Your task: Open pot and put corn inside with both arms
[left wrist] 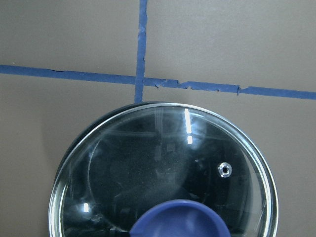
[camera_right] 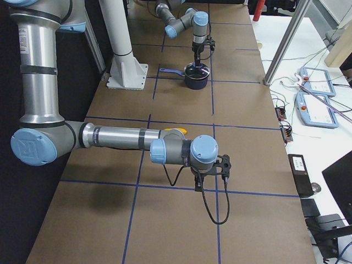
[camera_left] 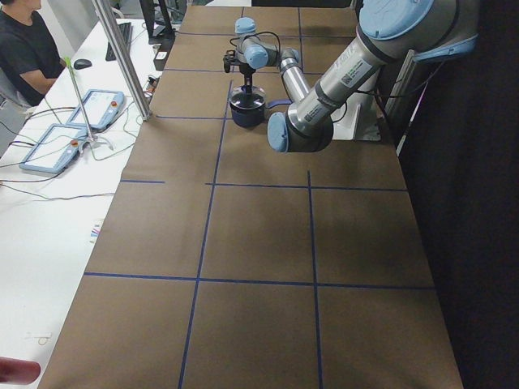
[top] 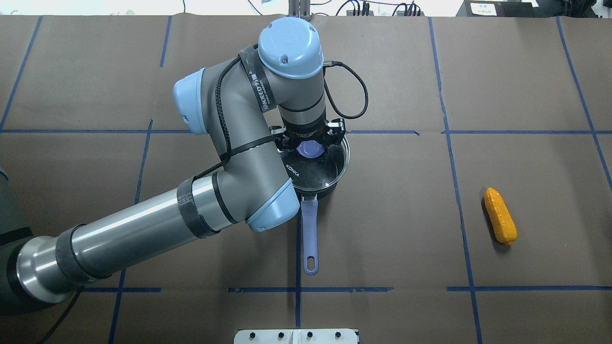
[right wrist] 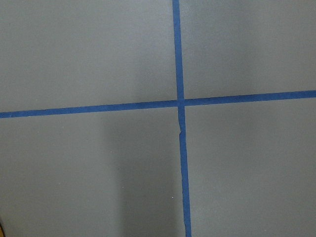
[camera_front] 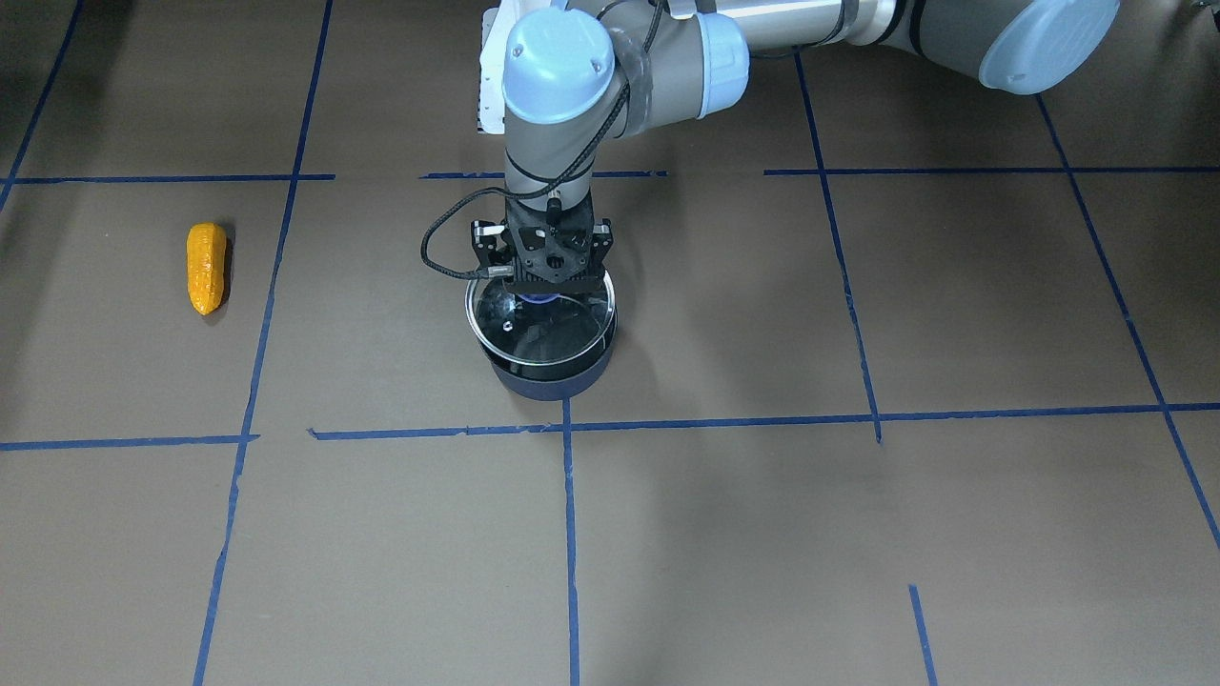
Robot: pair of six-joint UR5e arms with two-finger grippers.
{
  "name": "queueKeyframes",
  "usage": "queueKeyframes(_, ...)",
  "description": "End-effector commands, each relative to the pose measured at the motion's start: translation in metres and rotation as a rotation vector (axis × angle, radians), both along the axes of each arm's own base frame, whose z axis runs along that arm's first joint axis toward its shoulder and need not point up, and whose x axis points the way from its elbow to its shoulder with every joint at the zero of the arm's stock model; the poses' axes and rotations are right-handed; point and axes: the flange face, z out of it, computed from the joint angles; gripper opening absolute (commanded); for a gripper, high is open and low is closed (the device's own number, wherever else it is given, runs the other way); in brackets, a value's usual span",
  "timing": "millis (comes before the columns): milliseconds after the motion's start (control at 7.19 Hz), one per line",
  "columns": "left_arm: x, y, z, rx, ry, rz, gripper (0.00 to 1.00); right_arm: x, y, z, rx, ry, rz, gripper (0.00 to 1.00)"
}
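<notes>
Left gripper [top: 311, 143]: over lid knob [top: 310, 150] atop pot [camera_front: 551, 379], grip unclear. Right gripper [camera_right: 212, 177]: opening cannot be told. Corn [top: 500, 216]: 4 o'clock of pot, well apart, brown table [top: 406, 215] between.

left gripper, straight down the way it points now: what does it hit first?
The purple knob of the glass lid, which is directly under the left gripper. The lid sits on the pot. The fingertips are already down at the knob; whether they grip it is unclear from these views.

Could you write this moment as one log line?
left hand over knob, grip unclear | lid on pot | corn far from pot | right hand clear of corn
</notes>
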Motion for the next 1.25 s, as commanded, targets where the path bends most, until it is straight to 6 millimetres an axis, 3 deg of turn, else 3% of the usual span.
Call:
queueKeyframes(0, -0.038, 0.010, 0.019, 0.004, -0.004, -0.009, 0.08, -0.001, -0.001, -0.003, 0.006, 0.000, -0.002, 1.00)
queueKeyframes(417, -0.134, 0.020, 0.120, 0.092, -0.042, 0.012, 0.09, -0.009, -0.005, -0.021, 0.043, 0.000, -0.018, 1.00)
queueKeyframes(556, -0.142, 0.018, 0.143, 0.105, -0.065, 0.033, 0.09, -0.009, -0.005, -0.023, 0.045, 0.000, -0.016, 1.00)
queueKeyframes(695, -0.144, 0.020, 0.168, 0.095, -0.084, 0.035, 0.10, -0.020, -0.008, -0.037, 0.038, -0.003, -0.008, 1.00)
queueKeyframes(834, -0.147, 0.022, 0.196, 0.090, -0.085, 0.032, 0.10, -0.046, -0.011, -0.066, 0.021, -0.013, 0.015, 1.00)
queueKeyframes(1113, -0.129, 0.018, 0.230, 0.076, -0.089, 0.035, 0.10, -0.102, -0.016, -0.096, 0.001, -0.053, 0.061, 1.00)
